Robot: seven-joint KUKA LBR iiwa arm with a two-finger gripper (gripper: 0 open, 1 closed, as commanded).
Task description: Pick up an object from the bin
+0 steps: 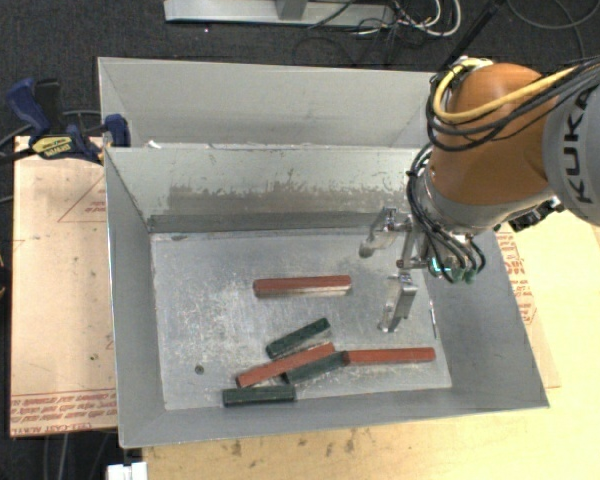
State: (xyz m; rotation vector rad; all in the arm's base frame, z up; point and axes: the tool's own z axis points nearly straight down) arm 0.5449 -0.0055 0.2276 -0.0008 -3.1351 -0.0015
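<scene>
My gripper (388, 274) hangs over the right part of the bin floor, under the orange wrist cover. Its two metal fingers stand apart, one fingertip (372, 246) toward the back and the other toward the front, with nothing between them. A red-brown bar (302, 287) lies flat just left of the gripper, apart from it. Another red bar (390, 356) lies just in front of the front fingertip, near the bin's front right.
Toward the front middle lies a loose cluster: a dark green bar (298, 337), a red bar (280, 367) crossing a second green bar (316, 367), and a third green bar (258, 396) by the front wall. The arm reaches in from the right.
</scene>
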